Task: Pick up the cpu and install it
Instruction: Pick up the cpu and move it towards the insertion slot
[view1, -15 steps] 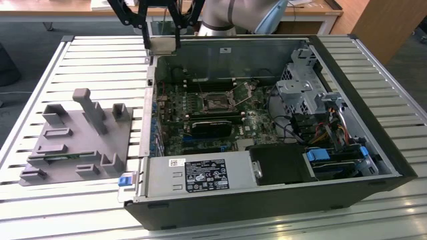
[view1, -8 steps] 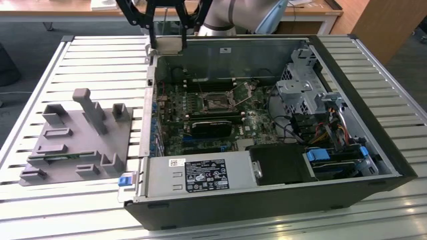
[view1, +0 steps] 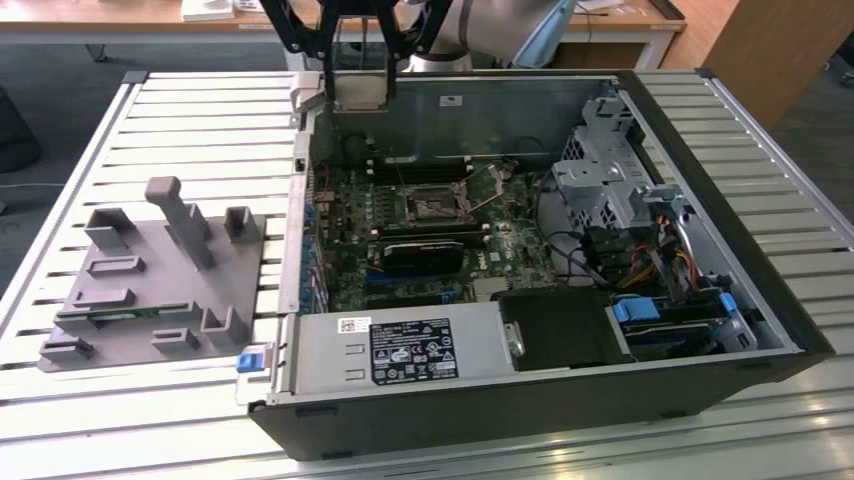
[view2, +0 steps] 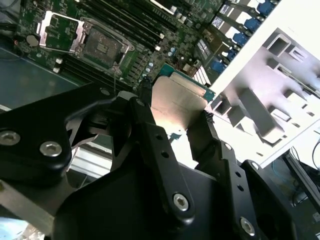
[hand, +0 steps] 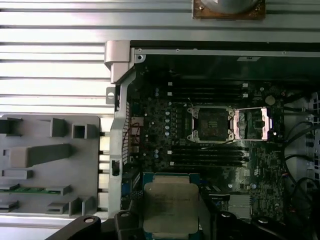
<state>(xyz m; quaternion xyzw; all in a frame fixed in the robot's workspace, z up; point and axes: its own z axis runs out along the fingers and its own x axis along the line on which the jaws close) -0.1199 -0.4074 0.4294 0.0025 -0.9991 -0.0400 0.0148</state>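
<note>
Surface: a pale table (view1: 200, 120) of long metal slats; wooden desks stand behind it.
Computer case: an open dark case (view1: 534, 410) lies on its side on the table, with the green motherboard (view1: 354, 240) facing up.
Tool: the black gripper (view1: 360, 72) hangs at the far wall of the case in the exterior view. Its two fingers (view2: 145, 95) are pressed onto opposite edges of the cpu and pinch it between them.
Task's thing: the cpu (view1: 360, 93) is in the air, held by the gripper, silver-grey lid with a thin green rim in both wrist views (view2: 180, 95) (hand: 171, 207). It is over the far edge of the case and well apart from the socket.
Socket: the cpu socket (view1: 434, 205) is near the middle of the motherboard. In the first wrist view its square seat (hand: 210, 124) is uncovered, and the metal load plate (hand: 252, 124) is folded open just beside it.
Memory slots: long dark slots (hand: 207, 152) run on two sides of the socket.
Black block: a black rectangular part (view1: 427, 255) sits on the board, near the socket.
Power supply: a grey metal box (view1: 400, 345) at the near wall of the case.
Writing: the power supply has a white label (view1: 411, 355) with dark print, too small to read. The cpu lid shows faint engraved lines which I cannot read.
Fixture: a grey plastic holder tray (view1: 147, 270) with upright posts lies on the table, at the exterior view's left of the case.
Drive cage: grey metal frame (view1: 601, 180) at the exterior view's right, with coloured cables (view1: 654, 265) near it.
</note>
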